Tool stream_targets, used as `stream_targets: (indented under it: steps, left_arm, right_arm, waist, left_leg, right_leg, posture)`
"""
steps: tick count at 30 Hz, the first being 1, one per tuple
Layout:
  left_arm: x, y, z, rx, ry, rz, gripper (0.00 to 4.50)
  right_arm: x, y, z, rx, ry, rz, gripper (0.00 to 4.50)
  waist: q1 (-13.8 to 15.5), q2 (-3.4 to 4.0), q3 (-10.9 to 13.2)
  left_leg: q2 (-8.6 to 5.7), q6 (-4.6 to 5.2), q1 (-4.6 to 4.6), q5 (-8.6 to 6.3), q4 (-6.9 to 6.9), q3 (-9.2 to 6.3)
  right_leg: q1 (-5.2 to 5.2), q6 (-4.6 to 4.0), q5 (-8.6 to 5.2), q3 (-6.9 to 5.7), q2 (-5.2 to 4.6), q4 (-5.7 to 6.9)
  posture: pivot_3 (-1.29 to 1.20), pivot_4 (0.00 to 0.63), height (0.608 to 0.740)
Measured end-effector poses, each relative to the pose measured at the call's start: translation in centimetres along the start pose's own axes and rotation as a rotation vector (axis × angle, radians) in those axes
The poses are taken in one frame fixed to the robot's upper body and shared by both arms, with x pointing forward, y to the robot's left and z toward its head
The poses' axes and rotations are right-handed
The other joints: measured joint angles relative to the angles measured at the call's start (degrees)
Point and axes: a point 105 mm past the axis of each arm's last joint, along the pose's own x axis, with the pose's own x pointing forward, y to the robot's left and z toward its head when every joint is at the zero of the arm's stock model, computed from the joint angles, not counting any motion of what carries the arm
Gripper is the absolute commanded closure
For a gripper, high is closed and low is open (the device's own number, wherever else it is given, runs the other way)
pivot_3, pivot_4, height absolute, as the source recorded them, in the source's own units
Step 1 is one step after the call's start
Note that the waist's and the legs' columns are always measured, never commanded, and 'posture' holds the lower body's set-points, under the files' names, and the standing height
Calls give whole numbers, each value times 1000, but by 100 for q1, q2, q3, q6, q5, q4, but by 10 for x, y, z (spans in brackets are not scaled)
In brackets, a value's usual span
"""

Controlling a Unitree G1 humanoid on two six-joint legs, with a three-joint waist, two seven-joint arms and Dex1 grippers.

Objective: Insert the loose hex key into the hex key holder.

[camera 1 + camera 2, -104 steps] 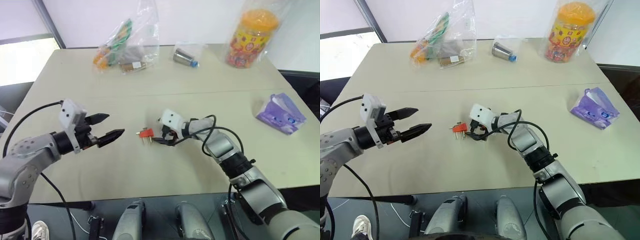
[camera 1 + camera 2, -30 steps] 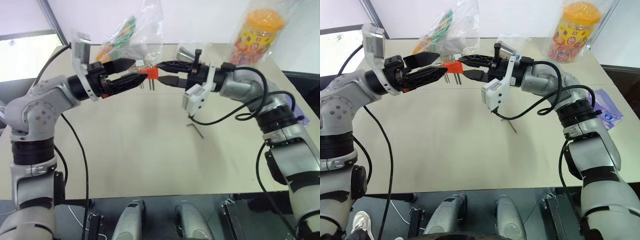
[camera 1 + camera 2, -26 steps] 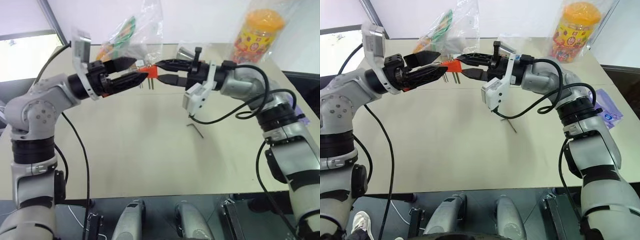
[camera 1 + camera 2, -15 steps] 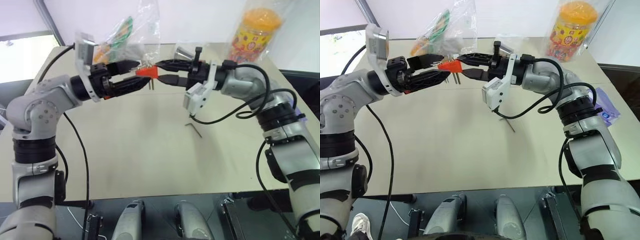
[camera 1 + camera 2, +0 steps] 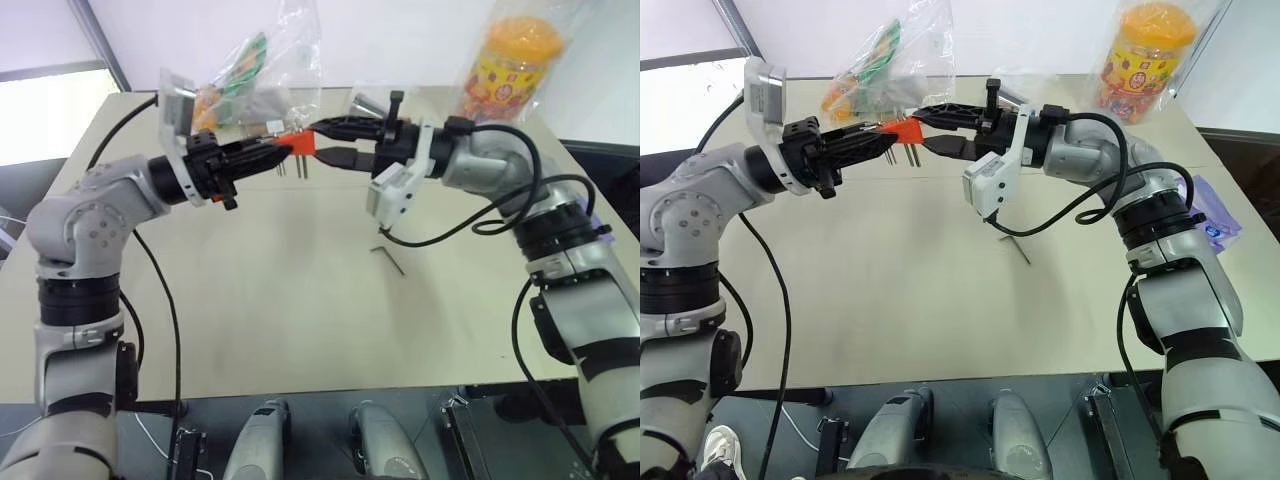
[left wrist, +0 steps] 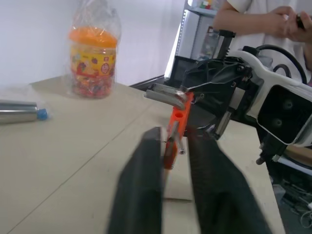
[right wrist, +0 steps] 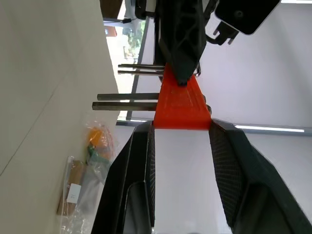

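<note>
Upper left of the head view, the left end effector point(image 5: 268, 153) has its fingers pinched together on the hex key holder point(image 5: 298, 146). From upper centre, the right end effector point(image 5: 322, 142) grips the same holder part-open (apparently a handover). The loose hex key point(image 5: 390, 259) lies mid-desk point(image 5: 300, 300), untouched, awaiting pickup.

We find no legible text: the printed label on the orange-lidded jar point(image 5: 508, 72) cannot be read.

Open tabletop point(image 5: 250, 300) around the loose hex key point(image 5: 389, 259) — bags point(image 5: 255, 85) and candy jar point(image 5: 510, 65) along the far edge
</note>
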Motion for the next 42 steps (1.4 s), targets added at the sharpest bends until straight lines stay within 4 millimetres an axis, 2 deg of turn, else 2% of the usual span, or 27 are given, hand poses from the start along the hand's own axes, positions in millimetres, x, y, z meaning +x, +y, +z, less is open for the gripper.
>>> stream_targets:
  steps: [10,17,24,27,30,32,34,37,42]
  left_arm:
    - [3,0,-1,-4,-7,-2,4481]
    - [6,1,-4,-9,4,0,4500]
    - [6,0,-6,-8,9,-3,4500]
    - [5,-2,-8,-3,15,-1,4500]
    - [3,-4,-9,14,24,9,4500]
    - [-1,-4,-10,27,32,28,4500]
    - [-4,-5,-10,34,33,42,4500]
    - [-6,-7,-8,51,25,58,4500]
    - [-6,-11,-7,61,16,65,4500]
  right_arm:
    - [-2,0,0,13,10,4,3454]
    - [1,-4,9,-1,-25,-2,22]
    - [0,3,7,46,0,24,22]
    - [-9,14,-8,209,114,40,22]
    - [-31,38,-31,520,322,72,22]
    - [-47,62,-37,780,449,108,22]
    - [-59,81,-32,1001,548,160,22]
    - [-65,97,-17,1256,649,207,22]
    - [-75,124,2,1508,786,262,22]
  waist:
    - [-1,0,0]
    - [-1,0,0]
    - [1,0,0]
    - [13,0,0]
    - [44,-1,0]
    - [45,0,0]
    - [53,0,0]
    - [23,0,0]
    - [42,0,-1]
  left_leg:
    - [0,0,0,0,0,0]
    - [0,0,0,0,1,-1]
    - [0,0,0,0,2,-1]
    - [1,1,0,0,5,-3]
    - [1,2,0,0,11,-8]
    - [1,3,0,0,10,-8]
    - [1,3,-1,-1,10,-9]
    - [2,3,0,-1,10,-10]
    - [0,3,0,-1,11,-7]
  right_leg:
    - [0,0,0,0,0,1]
    - [0,0,0,0,0,2]
    - [1,1,0,0,0,3]
    - [5,1,0,-1,-1,3]
    - [9,0,0,-2,-2,3]
    - [8,0,0,-2,-3,4]
    - [5,0,0,-2,-3,7]
    - [4,0,0,-2,-2,11]
    - [5,-1,0,-3,-5,9]
  posture:
    - [0,150,740]
    - [0,150,740]
    - [0,150,740]
    - [0,150,740]
    - [0,150,740]
    - [0,150,740]
    - [0,150,740]
    - [0,150,740]
    - [0,150,740]
